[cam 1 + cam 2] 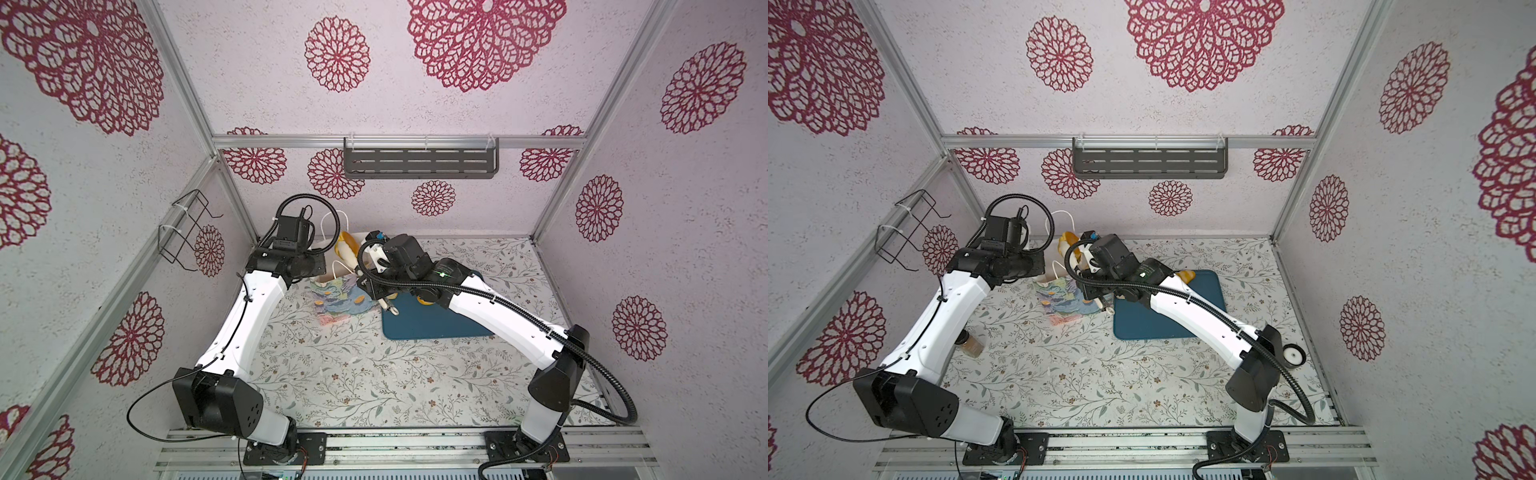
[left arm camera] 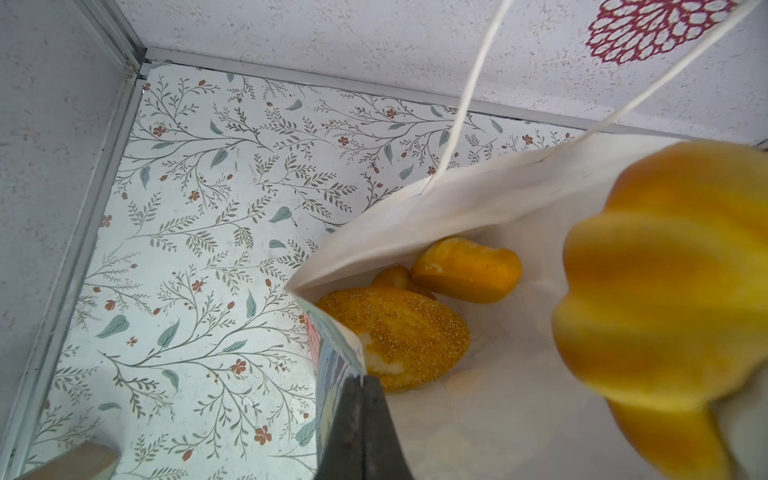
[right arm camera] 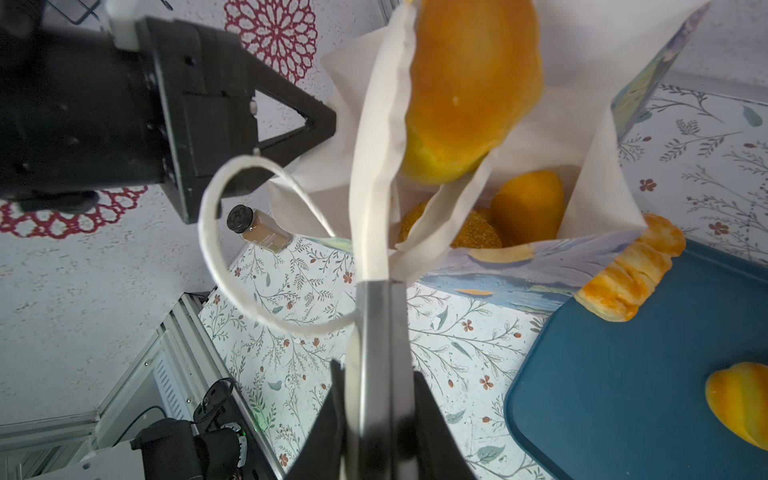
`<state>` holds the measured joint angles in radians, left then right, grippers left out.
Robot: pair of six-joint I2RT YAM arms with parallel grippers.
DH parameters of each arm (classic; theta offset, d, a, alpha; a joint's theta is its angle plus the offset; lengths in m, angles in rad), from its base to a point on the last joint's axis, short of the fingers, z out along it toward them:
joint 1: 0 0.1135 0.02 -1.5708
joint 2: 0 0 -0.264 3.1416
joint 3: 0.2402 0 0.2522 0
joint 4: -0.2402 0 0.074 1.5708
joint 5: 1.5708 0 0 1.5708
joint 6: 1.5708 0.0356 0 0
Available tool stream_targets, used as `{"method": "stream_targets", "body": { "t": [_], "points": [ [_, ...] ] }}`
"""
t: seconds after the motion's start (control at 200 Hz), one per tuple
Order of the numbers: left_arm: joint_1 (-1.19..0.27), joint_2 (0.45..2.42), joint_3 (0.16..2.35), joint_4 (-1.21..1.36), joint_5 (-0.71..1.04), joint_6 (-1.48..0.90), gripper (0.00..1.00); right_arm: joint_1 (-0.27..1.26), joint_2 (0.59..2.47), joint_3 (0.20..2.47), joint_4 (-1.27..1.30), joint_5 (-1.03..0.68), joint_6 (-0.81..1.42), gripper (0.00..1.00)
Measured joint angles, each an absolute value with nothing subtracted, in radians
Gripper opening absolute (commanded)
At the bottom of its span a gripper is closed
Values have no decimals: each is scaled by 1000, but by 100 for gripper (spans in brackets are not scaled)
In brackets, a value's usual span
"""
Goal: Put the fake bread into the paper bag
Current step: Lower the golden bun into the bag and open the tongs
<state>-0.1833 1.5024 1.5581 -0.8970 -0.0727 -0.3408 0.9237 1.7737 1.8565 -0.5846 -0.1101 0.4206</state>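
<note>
Floral tabletop (image 1: 353, 374), dropping step: left gripper (image 2: 359, 388) is pinching the bag (image 3: 519, 270) rim, jaws closed, holding it open; right gripper (image 3: 378, 374) is clamping the tongs (image 3: 376, 208), which are hanging a loaf (image 3: 469, 83) at the mouth. Next, judging: easing the tongs apart; two rolls (image 3: 739, 407) are waiting on the tray (image 3: 623, 395).

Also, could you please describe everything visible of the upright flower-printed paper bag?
The paper gift bag stands upright, open-mouthed, beside the flat teal tray. Outside, pastel blue-purple flowers; inside, plain white. It has two white cord handles. The left gripper pinches its rim; golden toy breads lie inside.
</note>
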Motion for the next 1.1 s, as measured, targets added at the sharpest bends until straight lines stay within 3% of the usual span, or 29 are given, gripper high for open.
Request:
{"method": "stream_targets", "body": {
  "t": [0.38,0.515,1.101],
  "points": [
    [-183,1502,1558,-898,-70,-341,0,924,1795,1903,-630,-112,419,13],
    [-183,1502,1558,-902,-68,-341,0,924,1819,1949,-641,-116,419,23],
    [-183,1502,1558,-902,-80,-341,0,924,1844,1969,-678,-83,420,41]
  ]
}}
